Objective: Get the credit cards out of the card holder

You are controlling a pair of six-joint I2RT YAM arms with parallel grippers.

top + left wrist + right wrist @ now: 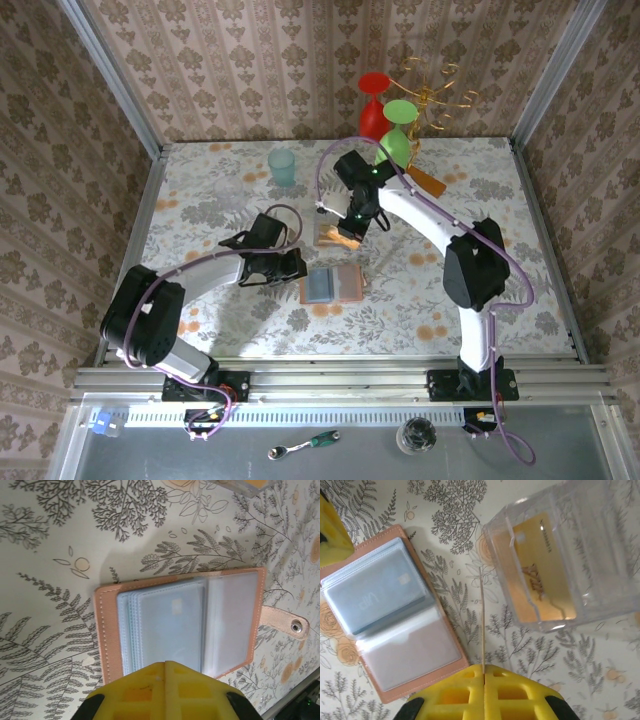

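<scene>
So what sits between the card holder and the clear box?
A thin card, edge-on in the right claw, over bare tablecloth; right wrist view.

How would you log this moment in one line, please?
right fingers: shut on thin card | left fingers: shut | card holder: open, blue card sleeved | clear box: orange card inside
</scene>
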